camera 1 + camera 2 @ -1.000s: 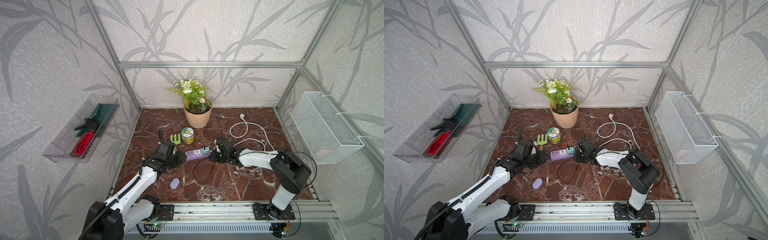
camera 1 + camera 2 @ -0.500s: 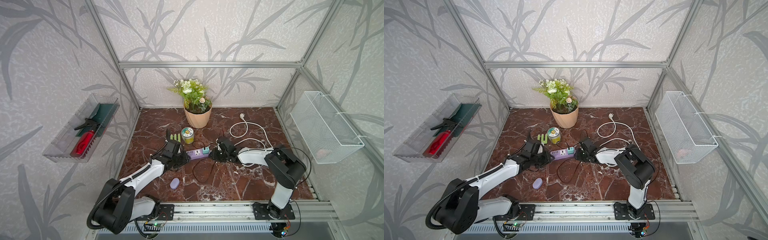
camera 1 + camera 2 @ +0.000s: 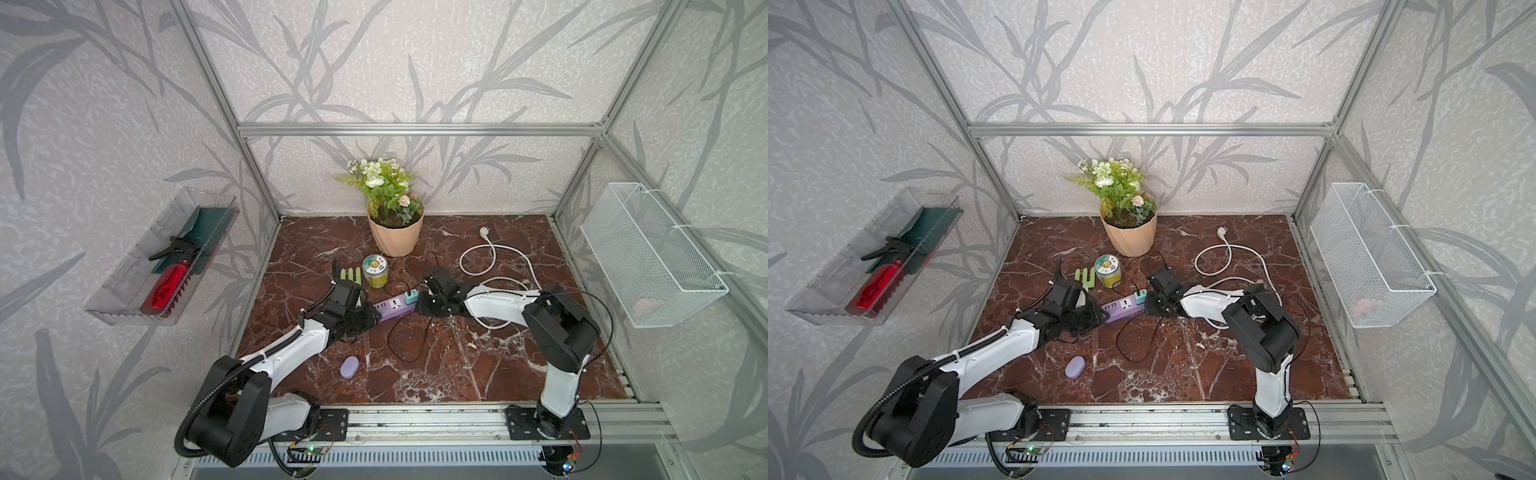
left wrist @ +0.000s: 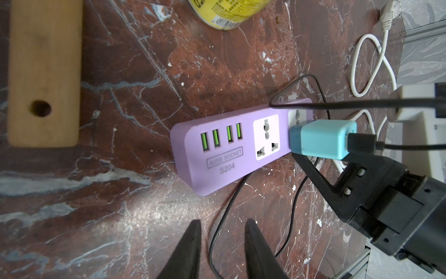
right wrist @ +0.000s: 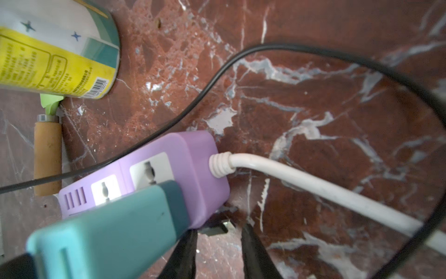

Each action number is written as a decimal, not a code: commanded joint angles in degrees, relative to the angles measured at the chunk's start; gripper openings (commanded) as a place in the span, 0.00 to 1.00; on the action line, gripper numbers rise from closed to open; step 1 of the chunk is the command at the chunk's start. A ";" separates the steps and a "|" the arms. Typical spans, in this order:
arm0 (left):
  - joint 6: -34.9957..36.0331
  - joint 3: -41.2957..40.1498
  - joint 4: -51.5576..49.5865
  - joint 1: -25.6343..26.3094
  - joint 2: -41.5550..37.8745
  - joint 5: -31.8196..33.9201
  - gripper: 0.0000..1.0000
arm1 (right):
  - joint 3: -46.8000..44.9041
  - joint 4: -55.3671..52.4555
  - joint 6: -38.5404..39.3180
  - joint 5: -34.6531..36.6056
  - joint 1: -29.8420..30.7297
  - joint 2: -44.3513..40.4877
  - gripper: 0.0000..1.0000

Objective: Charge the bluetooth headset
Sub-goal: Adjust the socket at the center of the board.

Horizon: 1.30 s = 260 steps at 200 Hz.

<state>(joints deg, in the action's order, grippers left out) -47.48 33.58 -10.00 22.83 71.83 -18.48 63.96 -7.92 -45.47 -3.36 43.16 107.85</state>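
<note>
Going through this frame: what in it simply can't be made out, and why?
Pinkish thing in the white wire-mesh basket: blurred behind mesh in both top views.
Small lavender oval plastic case: too small in both top views to show any port; outside both wrist views.
Thin black cable: free end cut off by both wrist views' edges, too thin to trace in top views.

You are looking into a small test box in a robot lab, made up to look like a home. Metal bars (image 3: 415, 129) hold up walls with gray leaf paper (image 3: 374, 62). The floor (image 3: 478, 365) looks like red stone. A flower pot (image 3: 395, 237) stands at the back. A robot arm (image 3: 286, 353) sits at each end of a metal rail (image 3: 415, 424) in front.
</note>
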 commanded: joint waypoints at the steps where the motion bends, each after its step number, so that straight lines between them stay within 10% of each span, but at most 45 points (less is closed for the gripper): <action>1: 0.88 -0.62 0.60 0.20 -0.42 1.08 0.33 | 3.54 -4.76 3.12 6.37 2.68 1.16 0.30; 188: 3.54 -2.52 0.30 0.85 -0.51 0.83 0.26 | -2.61 -11.08 6.62 14.61 6.68 -6.80 0.17; 260: 0.50 -3.35 1.46 12.79 1.27 9.63 0.30 | -5.49 -12.76 6.18 13.34 6.59 -13.11 0.19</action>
<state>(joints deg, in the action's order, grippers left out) -45.15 30.98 -9.32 32.23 72.25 -13.63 60.01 -18.33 -40.16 9.52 49.71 96.82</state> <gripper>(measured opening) 0.285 0.187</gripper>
